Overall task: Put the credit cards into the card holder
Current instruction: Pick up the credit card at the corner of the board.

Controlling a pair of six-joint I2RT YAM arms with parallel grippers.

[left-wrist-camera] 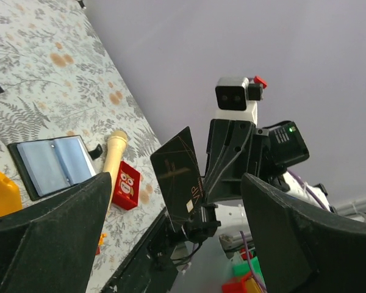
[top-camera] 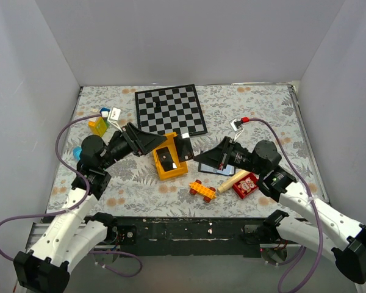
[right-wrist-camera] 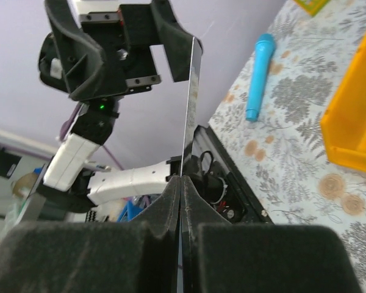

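Above table centre, at six o'clock of the chessboard [top-camera: 171,110], the right gripper [right-wrist-camera: 181,183] is clamping a credit card [right-wrist-camera: 190,110] by one short edge. At nine o'clock, the left gripper [top-camera: 152,141] is gaping wide, holding nothing. Beneath, the card holder [left-wrist-camera: 52,163] is lying open. Risk: the edge-only pinch letting the card pivot or slip short of a pocket.

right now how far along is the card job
Done: nothing yet; the card holder lies open on the table, its pockets looking empty. In hand: the right tool is shut on one credit card, held up off the table; the left tool is open. Left: slot that card, then the second card lying in the yellow bin.
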